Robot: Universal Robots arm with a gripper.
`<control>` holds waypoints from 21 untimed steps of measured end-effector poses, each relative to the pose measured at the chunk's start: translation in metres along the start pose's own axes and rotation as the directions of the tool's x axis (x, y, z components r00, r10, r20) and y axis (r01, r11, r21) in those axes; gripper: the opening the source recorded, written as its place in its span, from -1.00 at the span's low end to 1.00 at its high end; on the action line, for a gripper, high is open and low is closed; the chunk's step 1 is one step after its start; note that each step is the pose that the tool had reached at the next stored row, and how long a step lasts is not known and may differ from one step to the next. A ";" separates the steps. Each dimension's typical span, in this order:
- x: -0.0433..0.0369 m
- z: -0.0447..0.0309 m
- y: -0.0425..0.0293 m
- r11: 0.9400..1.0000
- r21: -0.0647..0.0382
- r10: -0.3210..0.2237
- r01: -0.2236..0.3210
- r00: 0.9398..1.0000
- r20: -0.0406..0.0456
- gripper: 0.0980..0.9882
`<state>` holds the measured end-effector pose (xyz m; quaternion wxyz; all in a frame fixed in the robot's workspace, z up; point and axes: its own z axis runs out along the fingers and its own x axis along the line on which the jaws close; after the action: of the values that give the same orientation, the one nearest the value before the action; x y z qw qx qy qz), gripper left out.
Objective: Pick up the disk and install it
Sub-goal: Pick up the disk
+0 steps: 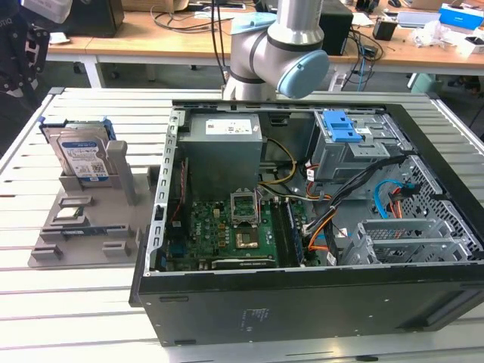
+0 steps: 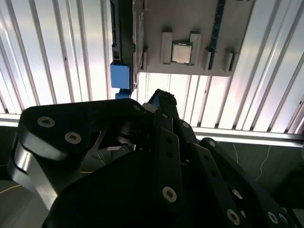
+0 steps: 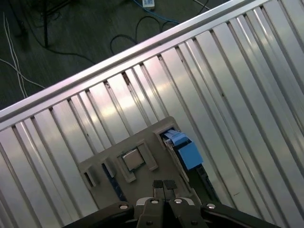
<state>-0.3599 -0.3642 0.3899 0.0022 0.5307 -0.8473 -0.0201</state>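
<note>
Standing on edge in a slot of the grey fixture (image 1: 98, 231), the disk (image 1: 79, 155) is seen at the exterior view's left. The fixture rests on the slatted metal desk (image 1: 76, 310), just beside the open computer case (image 1: 302, 302). The disk's labelled face is turned toward the exterior camera. A small square chip (image 1: 68, 214) lies flat in a pocket of the same fixture, nearer that camera than the disk.

In the first wrist view the gripper (image 3: 164, 185) is seen above the fixture and apart from it. Its fingertips meet with nothing between them. The disk is looked down on edge-on there, its blue frame (image 3: 190, 153) just beside the chip's pocket. Nothing has been picked up yet.

The disk is judged to be rigid and fairly heavy for its size, with smooth metal faces that could slip under a light pinch. It should be treated as fragile, so knocks and drops are to be avoided. A hold is best taken across the two broad faces near the upper edge, which stands free above the slot walls. The plastic frame may offer more friction but could flex. The hold should be centred so that the disk is not tipped in the slot.
</note>
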 end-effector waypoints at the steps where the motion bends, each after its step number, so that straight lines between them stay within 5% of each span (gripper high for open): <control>1: 0.0000 0.0000 0.0000 1.000 0.000 -0.005 0.005 1.000 0.000 -0.98; 21: 0.0000 0.0000 0.0000 0.988 -0.003 -0.154 0.154 0.988 -0.006 -0.98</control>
<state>-0.3599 -0.3642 0.3899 0.0039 0.5947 -0.8037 -0.0197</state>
